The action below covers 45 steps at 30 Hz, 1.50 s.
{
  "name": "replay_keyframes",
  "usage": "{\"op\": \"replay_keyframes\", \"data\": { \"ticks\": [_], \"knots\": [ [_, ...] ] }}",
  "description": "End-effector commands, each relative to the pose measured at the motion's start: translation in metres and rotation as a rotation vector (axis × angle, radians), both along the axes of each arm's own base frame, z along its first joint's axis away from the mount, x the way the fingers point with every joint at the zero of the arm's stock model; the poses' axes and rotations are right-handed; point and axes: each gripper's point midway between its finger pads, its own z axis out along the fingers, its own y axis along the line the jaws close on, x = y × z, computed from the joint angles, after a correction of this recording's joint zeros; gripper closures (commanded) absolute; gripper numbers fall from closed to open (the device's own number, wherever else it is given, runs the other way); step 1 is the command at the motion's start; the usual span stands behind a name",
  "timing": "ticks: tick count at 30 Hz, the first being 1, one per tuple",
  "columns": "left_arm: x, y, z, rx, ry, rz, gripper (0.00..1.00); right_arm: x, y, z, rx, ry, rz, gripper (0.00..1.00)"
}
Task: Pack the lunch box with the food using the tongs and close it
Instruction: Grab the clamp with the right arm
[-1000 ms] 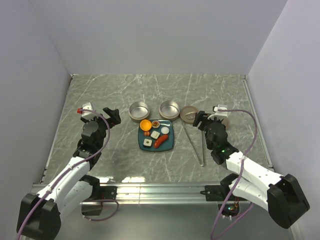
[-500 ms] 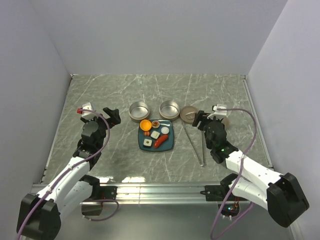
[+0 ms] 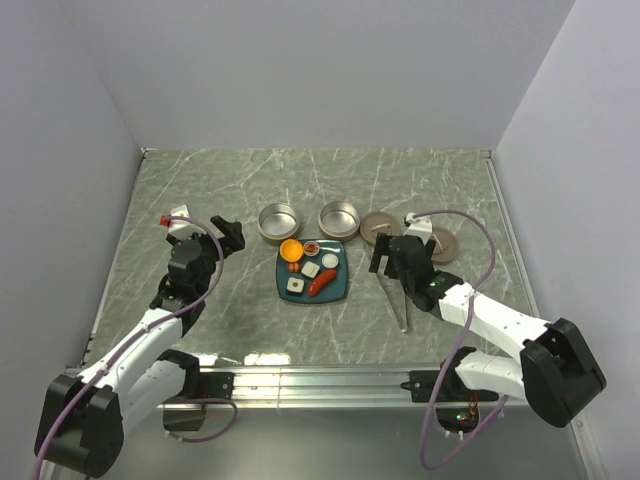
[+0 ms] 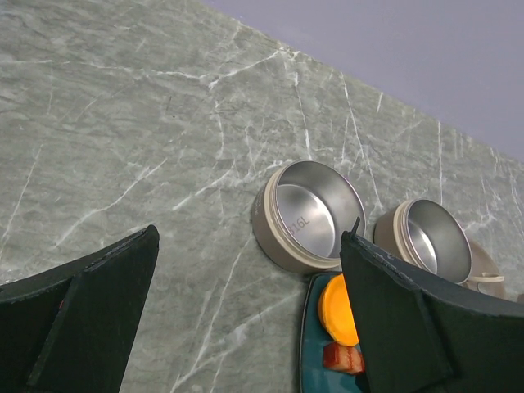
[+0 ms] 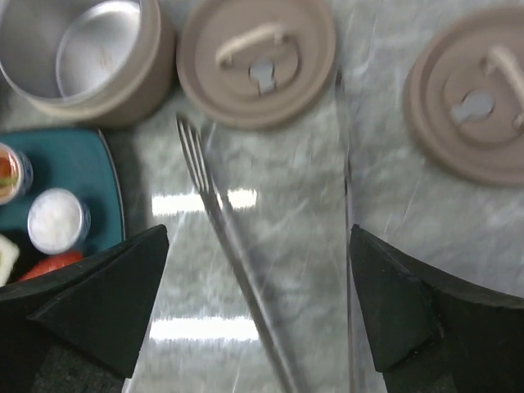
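The tongs (image 3: 396, 295) lie flat on the table right of the teal plate (image 3: 342, 285), their two thin arms spread toward the lids. My right gripper (image 3: 388, 267) hovers over them, open; in the right wrist view both tong arms (image 5: 229, 237) run between its wide-set fingers (image 5: 98, 303). The food sits on the plate: an orange round piece (image 3: 290, 250), a red elongated piece (image 3: 320, 283) and a white block (image 3: 297, 285). My left gripper (image 3: 228, 233) stands open left of the plate, holding nothing. The orange piece (image 4: 340, 309) peeks out beside its right finger.
Two round steel lunch box bowls (image 3: 278, 220) (image 3: 338, 217) stand behind the plate. Two tan lids (image 3: 380, 227) (image 3: 445, 243) lie to their right, just beyond the tong tips. Grey walls close in the table on three sides.
My right gripper has swung left and down over the tongs and opened wider. The left arm has barely shifted.
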Motion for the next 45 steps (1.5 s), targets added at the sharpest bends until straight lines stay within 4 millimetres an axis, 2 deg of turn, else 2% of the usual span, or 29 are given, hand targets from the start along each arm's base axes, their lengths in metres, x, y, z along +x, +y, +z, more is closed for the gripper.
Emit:
{"op": "replay_keyframes", "data": {
  "ticks": [1, 5, 9, 16, 33, 39, 40, 43, 45],
  "knots": [
    [0.005, -0.005, 0.023, -0.034, -0.055, -0.021, 0.01, -0.013, 0.011, 0.007, 0.062, 0.06, 0.015, 0.0],
    [0.001, -0.004, 0.029, -0.046, -0.078, -0.027, 0.01, -0.029, 0.006, -0.006, 0.05, 0.134, -0.001, 0.0],
    [-0.003, -0.003, 0.029, -0.058, -0.086, -0.035, 0.0, -0.036, 0.003, -0.014, 0.047, 0.184, -0.02, 0.0],
    [-0.004, -0.002, 0.029, -0.067, -0.081, -0.036, 0.01, -0.04, 0.01, -0.043, 0.001, 0.311, -0.01, 0.0],
    [-0.002, -0.003, 0.027, -0.067, -0.083, -0.054, 0.01, -0.041, 0.02, -0.074, -0.086, 0.486, 0.02, 0.0],
    [-0.003, -0.002, 0.025, -0.07, -0.082, -0.054, 0.01, -0.046, 0.023, -0.081, -0.083, 0.509, 0.041, 0.16],
    [-0.003, -0.002, 0.026, -0.071, -0.083, -0.056, 0.01, -0.047, 0.025, -0.082, -0.082, 0.511, 0.048, 0.25],
    [-0.003, -0.002, 0.027, -0.073, -0.087, -0.056, 0.01, -0.05, 0.025, -0.08, -0.082, 0.504, 0.052, 0.38],
    [-0.004, -0.002, 0.028, -0.074, -0.089, -0.056, 0.0, -0.05, 0.024, -0.073, -0.092, 0.476, 0.044, 0.4]
  ]
}}
